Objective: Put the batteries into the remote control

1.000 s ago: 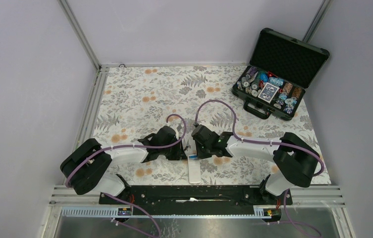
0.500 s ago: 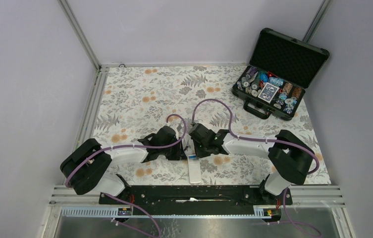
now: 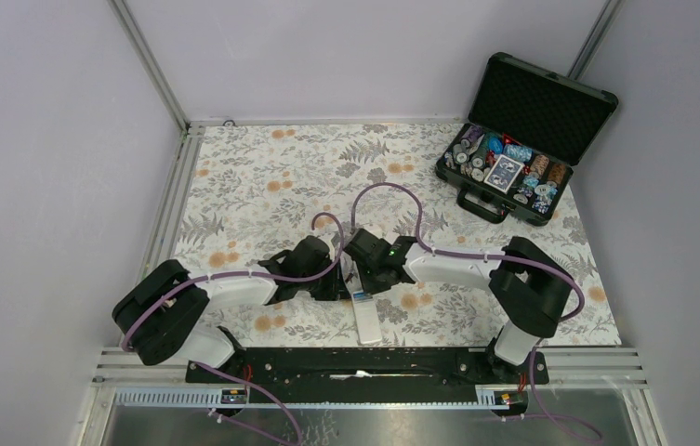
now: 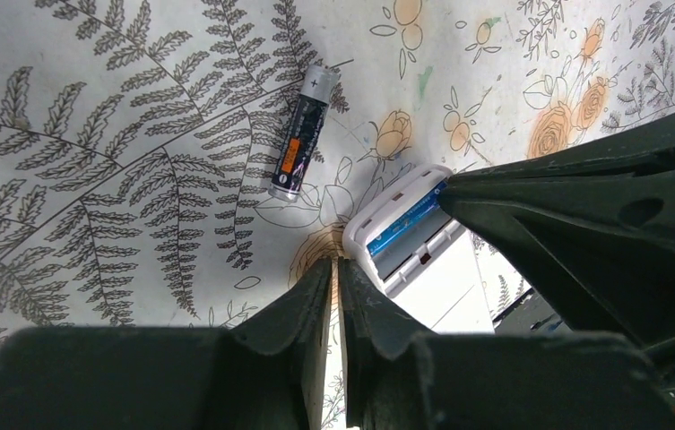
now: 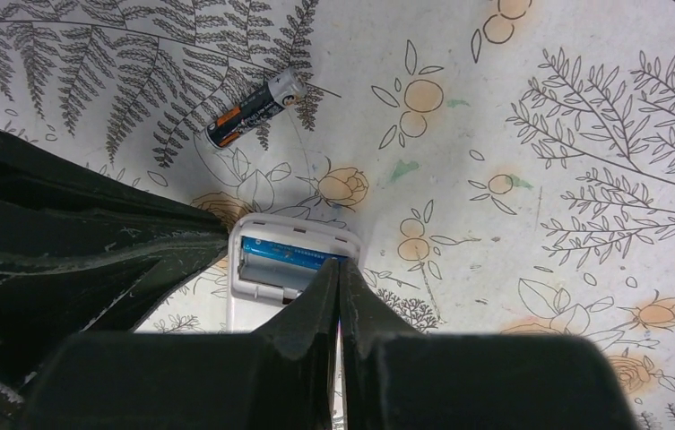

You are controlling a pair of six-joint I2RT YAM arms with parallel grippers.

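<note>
Floral table, remote control near edge, left gripper, right gripper both closed, empty

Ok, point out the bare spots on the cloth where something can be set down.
Free: the far left cloth, beside the side rail; and the far middle, up to the black case. Crowded: near centre, where the left gripper and right gripper meet over the remote control, with a loose battery beside it.

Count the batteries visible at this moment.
2: a blue battery lying in the open compartment of the remote control, a black battery loose on the tablecloth nearby. Others may be hidden.
</note>
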